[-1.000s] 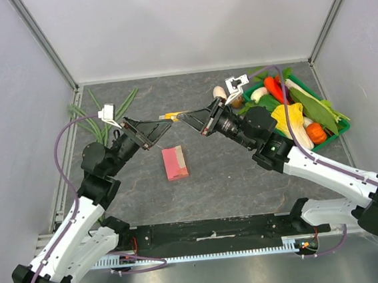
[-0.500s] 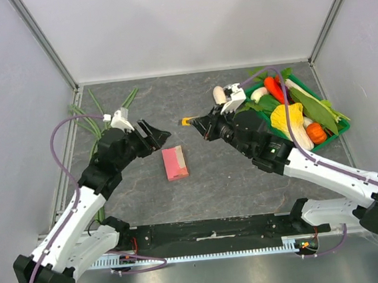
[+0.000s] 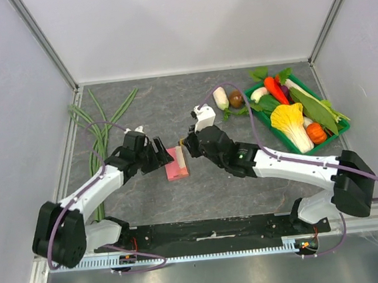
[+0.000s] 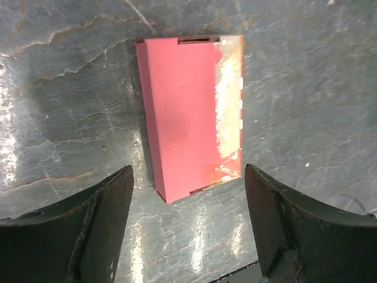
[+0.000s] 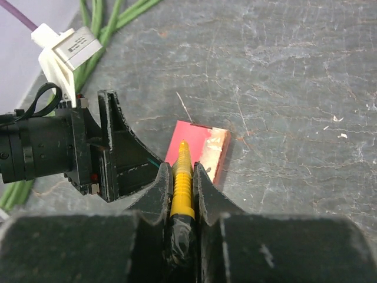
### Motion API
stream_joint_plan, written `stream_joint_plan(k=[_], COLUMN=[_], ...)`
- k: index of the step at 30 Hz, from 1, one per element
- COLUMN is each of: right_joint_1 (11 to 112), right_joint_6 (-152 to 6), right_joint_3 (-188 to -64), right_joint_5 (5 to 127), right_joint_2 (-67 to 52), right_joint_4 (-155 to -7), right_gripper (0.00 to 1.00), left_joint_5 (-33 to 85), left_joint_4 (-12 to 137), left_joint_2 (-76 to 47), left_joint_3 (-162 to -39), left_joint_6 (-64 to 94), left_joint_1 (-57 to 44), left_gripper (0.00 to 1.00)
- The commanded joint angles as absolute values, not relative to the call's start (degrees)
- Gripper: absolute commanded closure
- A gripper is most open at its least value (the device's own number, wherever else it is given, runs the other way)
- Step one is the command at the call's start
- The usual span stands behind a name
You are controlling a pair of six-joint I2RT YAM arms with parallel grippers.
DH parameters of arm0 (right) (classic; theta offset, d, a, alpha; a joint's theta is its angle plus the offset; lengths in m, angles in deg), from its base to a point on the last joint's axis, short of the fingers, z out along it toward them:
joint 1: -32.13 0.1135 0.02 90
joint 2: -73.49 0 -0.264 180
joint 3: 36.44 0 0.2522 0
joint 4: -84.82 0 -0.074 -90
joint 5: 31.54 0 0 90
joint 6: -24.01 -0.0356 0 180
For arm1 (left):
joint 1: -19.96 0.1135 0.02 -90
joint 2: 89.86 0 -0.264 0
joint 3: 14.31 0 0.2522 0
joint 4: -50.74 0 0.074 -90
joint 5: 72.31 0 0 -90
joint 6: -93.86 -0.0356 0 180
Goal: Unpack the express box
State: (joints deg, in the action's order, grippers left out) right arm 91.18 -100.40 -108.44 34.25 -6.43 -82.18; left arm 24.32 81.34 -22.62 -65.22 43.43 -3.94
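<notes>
The pink-red express box lies flat on the dark table, with clear tape along one long side. My left gripper is open just above the table, its fingers no wider apart than the box, at the box's left end. My right gripper is shut on the yellow-and-black utility knife; its yellow tip points over the box. In the top view the right gripper is near the box's far right corner, but well above the table.
A green vegetable tray with carrot, corn and cabbage sits at the back right. A white radish and a brown mushroom lie beside it. Long green stalks lie at the back left, by the wall rail.
Both grippers have come down from above the table's middle toward the box. The left gripper now sits at the box's left end, the right one with the knife higher up, near its far corner.
</notes>
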Motion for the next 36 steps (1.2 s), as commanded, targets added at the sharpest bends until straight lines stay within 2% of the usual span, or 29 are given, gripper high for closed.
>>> stream_joint_plan(k=[1,7,16,21,26,36], right_joint_1=[91.54,91.72,91.63,91.63,91.55,91.54], right_joint_6=[-98.33,-97.28,-96.31,-95.96,-95.87,-96.04], right_joint_3=[-108.91,-108.82,-109.97,-110.31,-111.54,-112.78], right_joint_5=[31.03,29.81,29.54,28.93,28.57,27.87], right_joint_2=[-9.03,-12.37,-17.73,-20.19,-21.78,-23.8], right_joint_4=[-84.32,-85.38,-85.64,-86.52,-87.13,-87.58], right_gripper=[1.0,1.0,1.0,1.0,1.0,1.0], left_joint_5=[28.66,33.24,28.77,27.62,27.97,27.18], left_joint_4=[78.56,74.7,77.84,78.91,79.26,80.14], left_joint_2=[-16.4,-10.24,-7.6,-5.67,-4.34,-2.67], left_joint_3=[-65.69,-66.57,-67.0,-66.31,-65.78,-65.16], left_joint_6=[40.86,42.97,42.89,43.59,44.47,45.35], left_joint_1=[-3.33,-3.33,-3.33,-3.33,-3.33,-3.33], left_gripper=[0.19,0.19,0.2,0.26,0.39,0.55])
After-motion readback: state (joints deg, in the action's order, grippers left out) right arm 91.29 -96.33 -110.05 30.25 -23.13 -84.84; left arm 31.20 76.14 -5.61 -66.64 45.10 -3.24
